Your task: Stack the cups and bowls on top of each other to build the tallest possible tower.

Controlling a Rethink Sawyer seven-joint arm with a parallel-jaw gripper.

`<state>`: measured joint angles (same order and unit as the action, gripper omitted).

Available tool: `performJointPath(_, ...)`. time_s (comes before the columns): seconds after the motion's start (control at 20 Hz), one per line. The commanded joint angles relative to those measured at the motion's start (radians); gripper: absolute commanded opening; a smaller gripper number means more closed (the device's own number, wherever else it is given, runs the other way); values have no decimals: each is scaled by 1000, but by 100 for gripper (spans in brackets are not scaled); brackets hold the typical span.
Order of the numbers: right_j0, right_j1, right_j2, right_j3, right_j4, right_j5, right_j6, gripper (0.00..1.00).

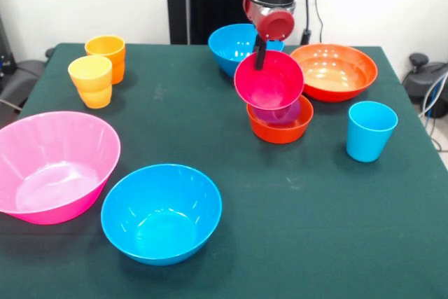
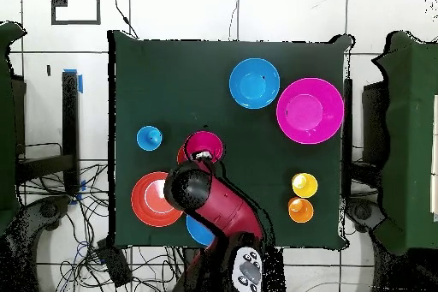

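Note:
The tower stands mid-table: the small orange bowl [image 1: 280, 129] holds the purple tumbler [image 1: 275, 112], and the small crimson bowl [image 1: 269, 80] is held tilted above them. My gripper [image 1: 260, 62] comes down from above and is shut on the crimson bowl's far rim, with one black finger inside the bowl. In the overhead view the crimson bowl [image 2: 204, 145] covers the pile, and my gripper [image 2: 203, 159] is at its lower rim. The light blue tumbler [image 1: 370, 130] stands right of the tower. The yellow tumbler [image 1: 91, 80] and orange tumbler [image 1: 106, 53] stand at the far left.
The wide orange bowl [image 1: 334, 71] and one blue bowl [image 1: 236, 45] sit just behind the tower. The huge pink bowl [image 1: 54, 166] and the other blue bowl [image 1: 161, 211] sit at the near left. The table's green cloth [image 1: 315, 229] is bare at near right.

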<state>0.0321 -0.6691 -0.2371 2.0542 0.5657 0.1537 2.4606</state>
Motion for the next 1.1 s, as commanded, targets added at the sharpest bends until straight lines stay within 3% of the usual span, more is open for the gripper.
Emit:
performJointPath(0.05,37,19,57,-2,76,140,255,0)
performJointPath(0.5,6,-22,184,73,184,102,266,0)
performJointPath(1.1,-10,-49,254,133,269,155,224,0)
